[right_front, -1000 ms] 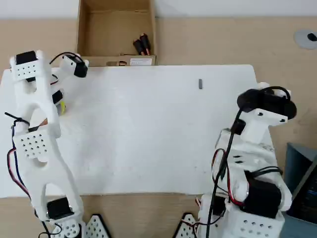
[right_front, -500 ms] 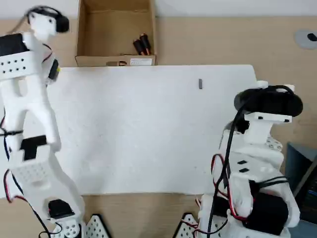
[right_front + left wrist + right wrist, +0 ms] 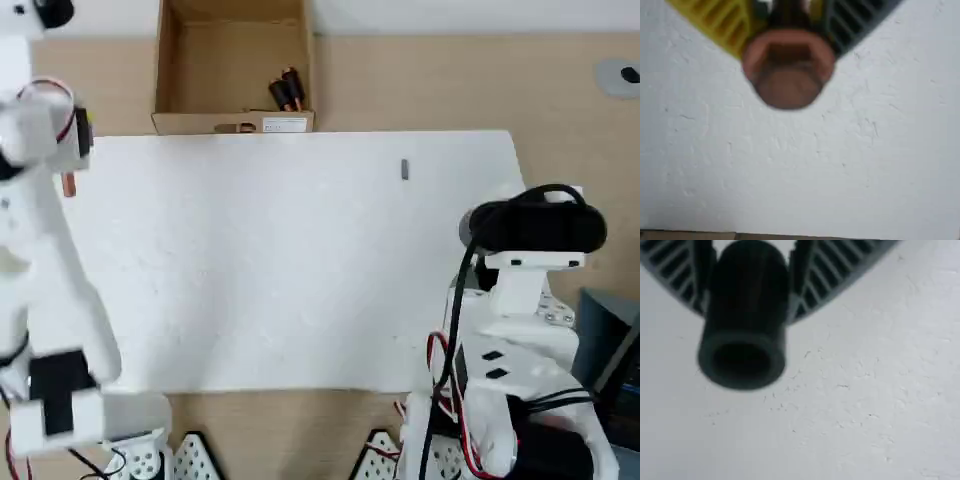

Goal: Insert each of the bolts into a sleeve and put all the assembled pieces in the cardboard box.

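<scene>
Left arm has swung up and back, bolt in tow.
The left gripper (image 3: 788, 20) clamps the copper bolt (image 3: 788, 75); the right gripper (image 3: 747, 270) pinches the black sleeve (image 3: 742, 350) above the white mat (image 3: 300, 260). Insertion looks next: bring them together, axes aligned.

Blurred up close, the copper-coloured hex-head bolt (image 3: 788, 70) hides its shank, and the black tubular sleeve (image 3: 746, 325) has its far end off the picture's edge.

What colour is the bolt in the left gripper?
Copper-brown bolt, best in the left wrist view.
</scene>
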You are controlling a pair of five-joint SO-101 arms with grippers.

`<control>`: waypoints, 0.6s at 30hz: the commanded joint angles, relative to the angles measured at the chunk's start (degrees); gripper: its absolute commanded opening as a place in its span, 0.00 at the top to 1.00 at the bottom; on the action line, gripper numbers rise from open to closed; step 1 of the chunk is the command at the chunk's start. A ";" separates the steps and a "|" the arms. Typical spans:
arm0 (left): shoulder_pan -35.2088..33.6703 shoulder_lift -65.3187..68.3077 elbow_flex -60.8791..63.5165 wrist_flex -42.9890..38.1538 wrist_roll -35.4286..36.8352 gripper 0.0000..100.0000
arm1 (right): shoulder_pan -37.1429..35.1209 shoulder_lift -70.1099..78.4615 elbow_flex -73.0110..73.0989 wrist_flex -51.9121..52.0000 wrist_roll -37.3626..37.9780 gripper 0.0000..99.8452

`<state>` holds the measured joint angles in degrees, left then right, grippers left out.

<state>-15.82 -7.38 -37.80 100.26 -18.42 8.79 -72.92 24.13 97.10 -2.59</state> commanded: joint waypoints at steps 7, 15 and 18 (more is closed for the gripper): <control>7.12 -31.43 29.36 -1.49 10.37 1.00 | -3.38 -0.04 -0.31 -0.79 0.00 0.99; 7.38 -52.88 56.44 -18.46 20.40 1.00 | -11.03 -1.19 8.13 -11.25 -1.41 0.99; 7.82 -62.20 67.52 -25.49 22.68 1.00 | -14.81 -5.41 14.81 -16.79 -1.23 0.99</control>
<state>-8.88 -61.19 20.84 81.36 2.33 -2.46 -75.38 34.68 85.67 -3.56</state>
